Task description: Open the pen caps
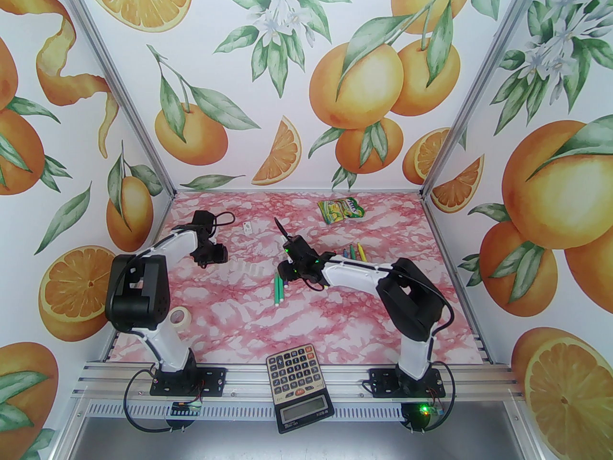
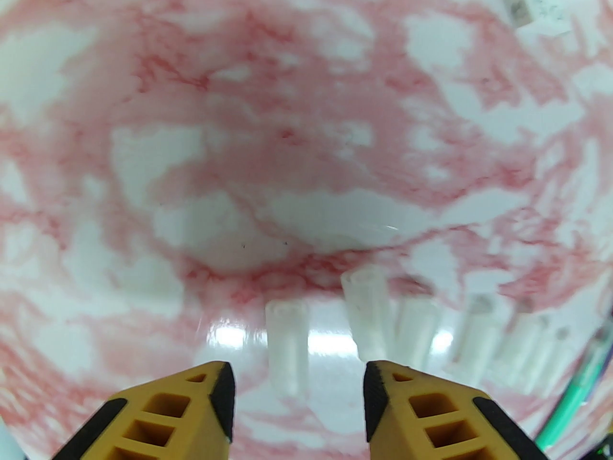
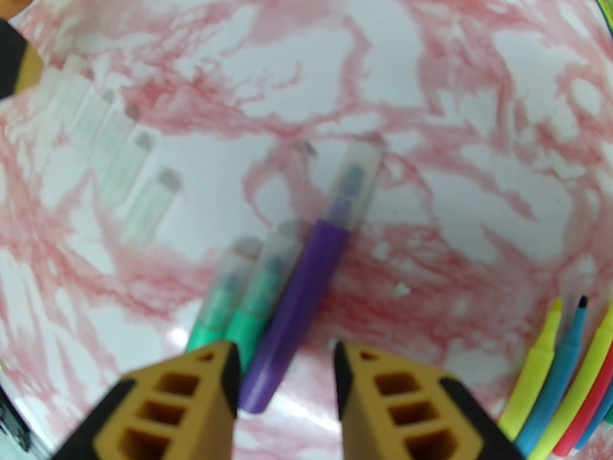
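Pink-marbled counter (image 1: 364, 314) w/ both arms reaching in toward the middle. Calculator (image 1: 299, 381) at the near edge betw. the bases, tape roll (image 1: 179, 316) by the left arm, snack bag (image 1: 341, 209) far back.

Right gripper (image 3: 285, 357) is released, nothing in it, low over the rear end of the purple pen (image 3: 306, 276). The barrel lies betw. the fingers, nearer one side. Left gripper (image 2: 298, 374) is also spread apart & empty, just above a row of loose caps (image 2: 287, 338).

Progress, as I read it: well past halfway. Uncapped pens (image 3: 550, 376) (yellow, blue, red etc.) lie bunched on the right w/ tips bare, and their clear caps sit in that row at centre-left. Left to do: 3 pens w/ clear pen caps (image 3: 357, 170) on, i.e. the purple one & two green pens (image 3: 249, 319) touching beside it. Purple looks next up.
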Motion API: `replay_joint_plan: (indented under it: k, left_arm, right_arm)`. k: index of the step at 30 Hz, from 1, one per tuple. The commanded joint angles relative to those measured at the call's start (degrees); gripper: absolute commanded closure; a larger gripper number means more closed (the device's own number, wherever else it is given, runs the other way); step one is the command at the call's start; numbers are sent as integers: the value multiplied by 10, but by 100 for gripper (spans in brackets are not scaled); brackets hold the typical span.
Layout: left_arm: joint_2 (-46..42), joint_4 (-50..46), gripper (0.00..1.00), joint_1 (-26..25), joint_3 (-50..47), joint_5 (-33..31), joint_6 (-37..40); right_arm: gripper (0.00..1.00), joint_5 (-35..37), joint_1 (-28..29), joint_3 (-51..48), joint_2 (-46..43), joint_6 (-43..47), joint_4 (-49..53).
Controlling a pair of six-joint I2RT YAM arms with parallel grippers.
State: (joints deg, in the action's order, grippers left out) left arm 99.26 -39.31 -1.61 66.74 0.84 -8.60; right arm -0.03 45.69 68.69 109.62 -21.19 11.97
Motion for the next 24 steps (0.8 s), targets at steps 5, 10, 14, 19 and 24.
replay_joint_plan:
  k: [5,10,14,19,24]
  left_arm:
    - [-70,27,47,-3,-19,92,5]
    - [-84,53,47,-23,-33,130,1]
    - [-89,87,47,-67,-44,148,-16]
    - [-86,118,47,-97,-52,153,-40]
    - [-83,144,49,-117,-60,152,-64]
  right_arm:
    - [62,0,2,28,23,-9,13]
    - [63,12,2,34,30,-7,26]
    - [64,15,2,38,40,-6,32]
    - [66,20,2,44,51,-5,39]
    - [67,29,2,54,62,-6,52]
